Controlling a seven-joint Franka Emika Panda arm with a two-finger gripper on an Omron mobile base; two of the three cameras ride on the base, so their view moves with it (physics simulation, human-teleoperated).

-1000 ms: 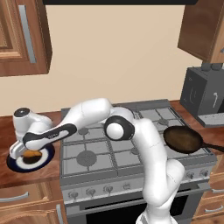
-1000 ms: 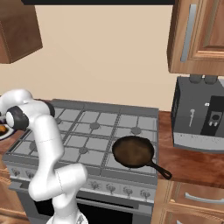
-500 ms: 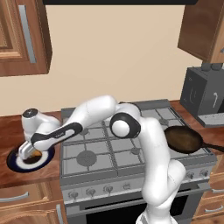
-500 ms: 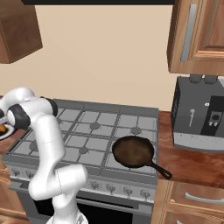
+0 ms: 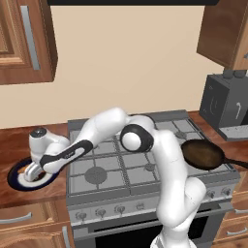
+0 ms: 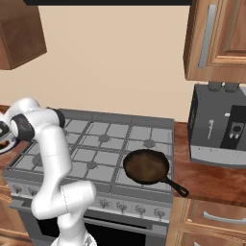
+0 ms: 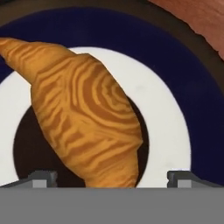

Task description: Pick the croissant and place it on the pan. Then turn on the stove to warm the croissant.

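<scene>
The golden-orange croissant (image 7: 83, 122) lies across the dark centre of a blue-rimmed plate (image 7: 175, 74) in the hand view. My gripper (image 7: 111, 177) is open, one fingertip (image 7: 43, 177) on each side of the croissant's near end and well apart from it. In the left base view the gripper (image 5: 33, 173) hangs low over the plate (image 5: 15, 170) on the counter left of the stove (image 5: 121, 160). The dark pan (image 5: 202, 154) sits empty on the stove's front right burner, handle pointing right; the right base view shows the pan (image 6: 146, 166) too.
A row of knobs (image 5: 99, 212) runs along the stove's front. A grey appliance (image 6: 218, 125) stands on the counter to the right. Wooden cabinets (image 5: 24, 38) hang above the plate side. My arm stretches across the stove's left burners.
The hand has come down and to the right over the plate over the last second. The pan and plate have stayed where they were.
</scene>
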